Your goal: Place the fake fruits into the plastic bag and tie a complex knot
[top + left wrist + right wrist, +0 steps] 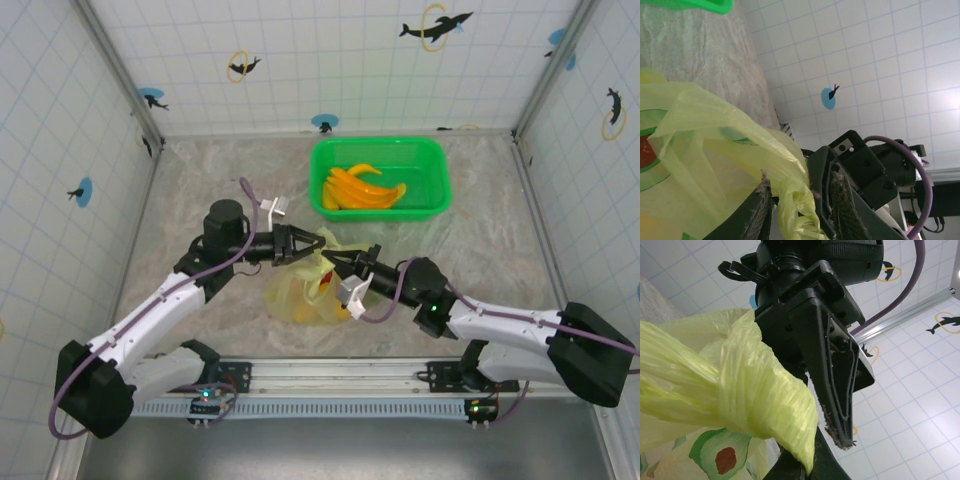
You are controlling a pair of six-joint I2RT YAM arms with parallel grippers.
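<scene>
Left room: we see bare table [190,190] open out to its left edge.
Left gripper [316,243]: fingers part-spread astride the bag's twisted strand; we cannot tell if they press it.
Plastic bag [295,298]: slumped mid-table near the front rail [340,368], apart from the basket.
Right gripper [338,260]: pinched tight on that strand, just beside the left.
Fake fruits [358,190]: bananas inside the green basket [380,145] at the back edge.
Right room: bare table beyond.

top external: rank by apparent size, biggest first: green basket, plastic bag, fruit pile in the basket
1. green basket
2. plastic bag, partly covered, so its full extent is unsure; it looks clearly smaller than the basket
3. fake fruits piled inside the basket
</scene>
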